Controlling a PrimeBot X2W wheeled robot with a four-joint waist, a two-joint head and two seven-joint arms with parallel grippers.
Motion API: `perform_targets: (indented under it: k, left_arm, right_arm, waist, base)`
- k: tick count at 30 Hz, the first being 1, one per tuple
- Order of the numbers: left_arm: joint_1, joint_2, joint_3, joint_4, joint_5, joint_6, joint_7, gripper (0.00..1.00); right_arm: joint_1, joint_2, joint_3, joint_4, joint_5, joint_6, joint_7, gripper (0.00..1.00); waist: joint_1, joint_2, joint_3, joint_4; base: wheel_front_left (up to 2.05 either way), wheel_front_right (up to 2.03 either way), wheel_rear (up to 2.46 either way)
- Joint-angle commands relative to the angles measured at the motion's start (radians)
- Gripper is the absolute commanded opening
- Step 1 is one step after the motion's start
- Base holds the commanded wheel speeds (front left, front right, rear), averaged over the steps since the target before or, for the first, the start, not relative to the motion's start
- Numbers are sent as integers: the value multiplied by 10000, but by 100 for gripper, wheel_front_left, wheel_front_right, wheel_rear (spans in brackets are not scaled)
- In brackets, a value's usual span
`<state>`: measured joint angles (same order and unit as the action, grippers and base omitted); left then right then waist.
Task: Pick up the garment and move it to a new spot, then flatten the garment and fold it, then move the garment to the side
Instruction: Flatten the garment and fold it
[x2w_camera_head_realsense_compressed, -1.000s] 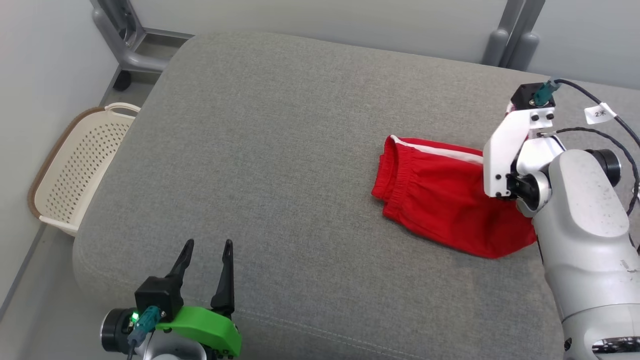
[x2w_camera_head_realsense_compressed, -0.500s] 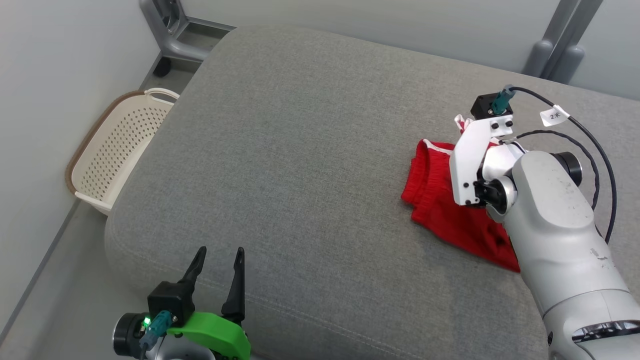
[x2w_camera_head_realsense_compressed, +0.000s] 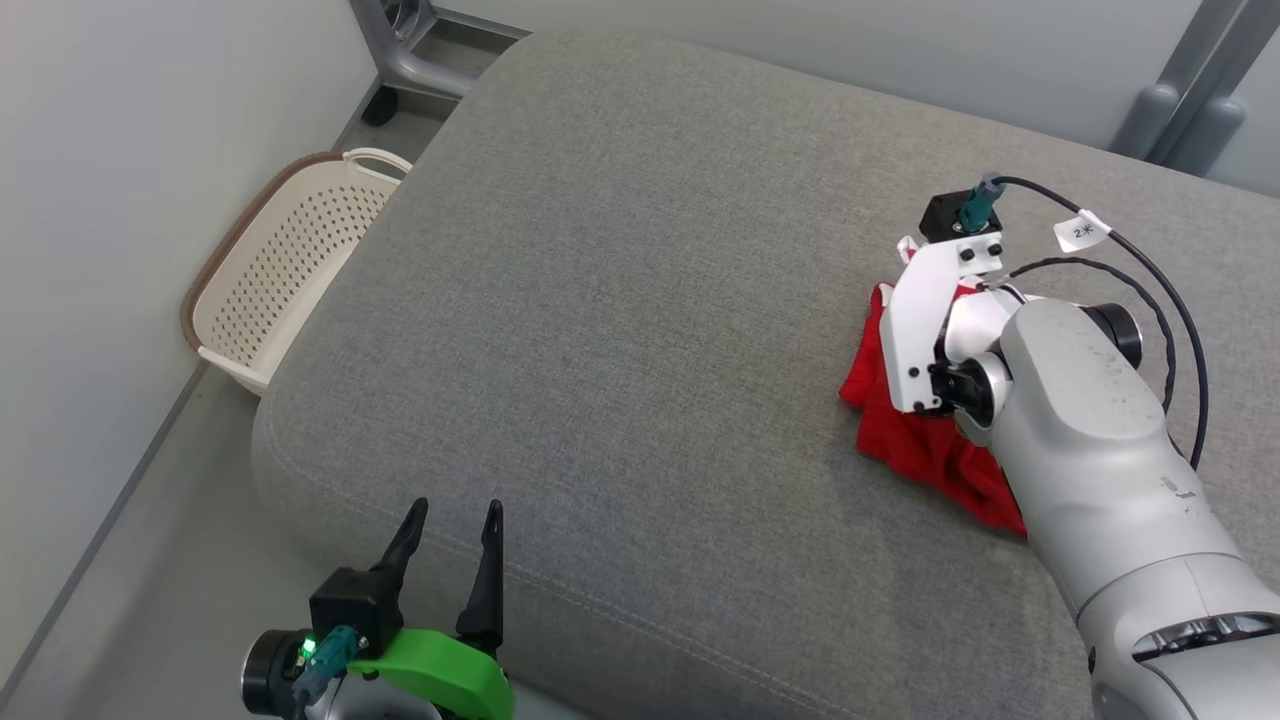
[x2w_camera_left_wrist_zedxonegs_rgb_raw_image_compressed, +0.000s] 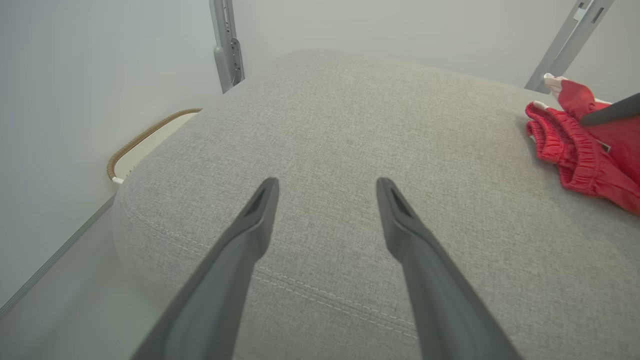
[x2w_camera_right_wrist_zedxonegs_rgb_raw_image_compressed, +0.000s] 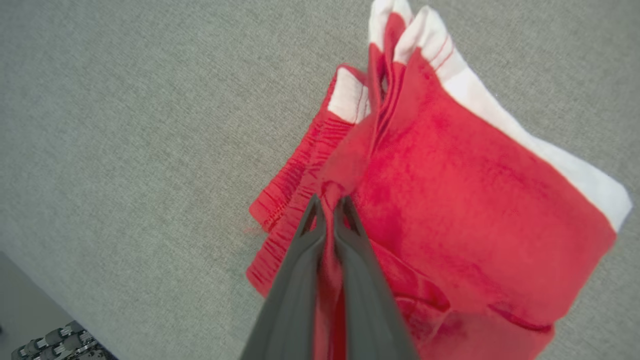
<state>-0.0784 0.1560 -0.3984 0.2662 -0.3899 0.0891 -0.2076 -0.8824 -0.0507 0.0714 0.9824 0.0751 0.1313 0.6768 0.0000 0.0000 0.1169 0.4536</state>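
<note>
Garment (x2w_camera_head_realsense_compressed: 900, 445), red with white trim, lies bunched at 3 o'clock on the grey cushion (x2w_camera_head_realsense_compressed: 620, 300), a fold pinched in the clenched right tool (x2w_camera_right_wrist_zedxonegs_rgb_raw_image_compressed: 330, 205). Left tool (x2w_camera_head_realsense_compressed: 454, 507), spread and empty, hovers at 7 o'clock.

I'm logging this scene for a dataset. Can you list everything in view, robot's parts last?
red fabric shorts with white side stripe and elastic waistband: one, red and white, bunched on the cushion's right side, part pulled up
grey woven fabric cushion: one, grey, spans the middle, under the shorts
cream perforated plastic basket with brown rim: one, cream, on the floor left of the cushion
grey metal frame legs: two sets, grey, behind the cushion's far corners
left hand: one, dark fingers on green mount, open and empty, over the cushion's near edge
right hand: one, dark fingers on white mount, shut on the shorts
</note>
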Motion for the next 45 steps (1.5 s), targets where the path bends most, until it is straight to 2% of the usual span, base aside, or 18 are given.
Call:
perform_targets:
  k: [1,2,3,11,23,27,28,29,30,31,45]
  left_arm:
    - [-101,-17,-1,34,-85,5,-53,100]
    - [-124,-22,-3,44,-91,10,-68,100]
    - [-144,-23,5,53,-100,25,-80,100]
    - [-214,67,132,135,-189,106,-178,100]
    - [-161,145,112,79,-229,186,-160,100]
    - [-177,157,90,69,-262,234,-150,100]
    - [-174,158,86,68,-263,231,-155,100]
    - [-171,157,80,62,-271,244,-162,100]
    - [-164,153,75,52,-283,250,-173,100]
    - [-156,150,71,46,-290,256,-185,100]
    - [-302,89,-34,157,-364,198,-275,100]
  right_arm:
    - [-133,-10,42,86,127,-12,-95,0]
    - [-178,-9,91,127,245,-12,-167,0]
    - [-244,-7,119,126,375,-12,-273,100]
    - [-686,-20,483,4,1344,-12,-1085,100]
    - [146,-1043,324,-92,1023,-12,-2331,100]
    - [730,-1174,385,-142,945,-9,-2717,100]
    - [854,-1188,406,-184,972,-9,-2819,96]
    - [965,-1190,427,-235,1005,-9,-2924,84]
    - [1096,-1158,537,-302,1032,-9,-3039,36]
    - [1205,-1129,636,-399,1063,-9,-3205,0]
    - [1825,-531,2297,-609,1590,-9,-3709,0]
  waist:
    - [0,0,47,38]
    - [0,0,66,42]
    - [0,0,79,36]
    - [0,0,-44,-434]
    - [0,0,-331,-1095]
    - [0,0,-353,-1182]
    - [0,0,-351,-1191]
    - [0,0,-348,-1198]
    - [0,0,-341,-1201]
    - [0,0,-329,-1202]
    - [0,0,-129,-859]
  base:
    - [0,0,0]
    - [0,0,0]
    - [0,0,0]
    - [0,0,0]
    - [0,0,0]
    - [0,0,0]
    - [0,0,0]
    - [0,0,0]
    - [0,0,0]
    - [0,0,0]
    - [0,0,0]
